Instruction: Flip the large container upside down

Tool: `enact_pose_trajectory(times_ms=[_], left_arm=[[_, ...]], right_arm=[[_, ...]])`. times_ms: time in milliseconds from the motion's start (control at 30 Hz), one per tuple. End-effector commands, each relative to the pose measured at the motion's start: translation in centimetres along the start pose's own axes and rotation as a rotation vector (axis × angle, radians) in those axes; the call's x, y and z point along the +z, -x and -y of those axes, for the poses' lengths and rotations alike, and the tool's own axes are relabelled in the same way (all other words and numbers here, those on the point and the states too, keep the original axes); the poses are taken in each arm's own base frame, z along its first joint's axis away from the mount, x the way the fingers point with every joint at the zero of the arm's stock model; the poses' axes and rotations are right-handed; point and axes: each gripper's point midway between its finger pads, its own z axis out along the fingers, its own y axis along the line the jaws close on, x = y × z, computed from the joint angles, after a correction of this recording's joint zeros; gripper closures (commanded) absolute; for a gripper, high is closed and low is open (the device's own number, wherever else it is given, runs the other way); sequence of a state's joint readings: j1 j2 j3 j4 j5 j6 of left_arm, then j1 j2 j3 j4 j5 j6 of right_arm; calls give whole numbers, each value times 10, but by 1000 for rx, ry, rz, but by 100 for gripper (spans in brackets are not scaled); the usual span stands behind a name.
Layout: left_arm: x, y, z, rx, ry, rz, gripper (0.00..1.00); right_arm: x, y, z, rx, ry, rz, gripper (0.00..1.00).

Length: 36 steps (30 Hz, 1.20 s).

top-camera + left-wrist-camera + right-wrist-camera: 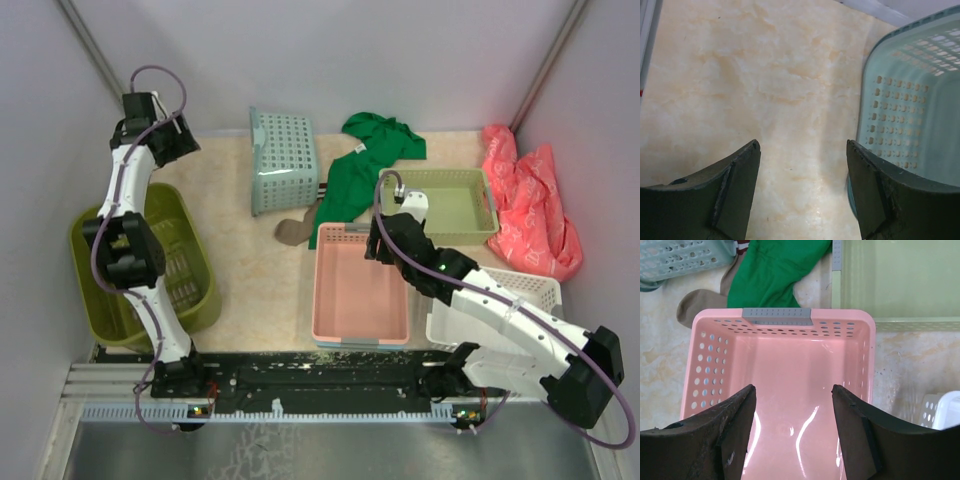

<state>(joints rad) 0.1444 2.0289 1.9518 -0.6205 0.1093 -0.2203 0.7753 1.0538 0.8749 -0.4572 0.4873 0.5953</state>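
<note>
Olive-green basket point(190, 275) stands upright, mouth up, at the left near edge of the table point(250, 290). Left arm point(125, 250) crosses above it. Left gripper point(802, 192) sits far back, well apart from it, fingers spread over bare surface, teal basket point(910, 120) just right. Right gripper point(792, 432) is spread, empty, above pink tray point(790, 365).

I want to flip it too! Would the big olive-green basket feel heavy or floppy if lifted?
Probably light for its size: the olive-green basket has smooth plastic walls and looks empty. Likely stiff, since its rim holds an even oblong shape. Being deep, it may tip if lifted by one side.
</note>
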Motion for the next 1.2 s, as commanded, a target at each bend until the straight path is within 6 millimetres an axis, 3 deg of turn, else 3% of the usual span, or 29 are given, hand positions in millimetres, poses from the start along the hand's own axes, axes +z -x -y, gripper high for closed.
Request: enact_pose_trajectory(times_ms=[0, 167, 367, 667, 967, 1167], left_arm=[[-50, 47, 74, 103, -104, 178, 25], [-70, 34, 152, 241, -119, 225, 22], [-57, 4, 190, 363, -61, 213, 18], [-38, -24, 182, 410, 15, 153, 37], [-29, -53, 177, 399, -12, 85, 41], [-26, -59, 164, 376, 37, 73, 66]], right_arm=[[-5, 18, -7, 37, 31, 55, 37], [-3, 19, -11, 42, 42, 50, 37], [-5, 18, -8, 42, 33, 49, 37], [-5, 19, -8, 44, 31, 51, 37], [-2, 20, -13, 39, 39, 45, 37], [-3, 21, -13, 39, 45, 47, 37]])
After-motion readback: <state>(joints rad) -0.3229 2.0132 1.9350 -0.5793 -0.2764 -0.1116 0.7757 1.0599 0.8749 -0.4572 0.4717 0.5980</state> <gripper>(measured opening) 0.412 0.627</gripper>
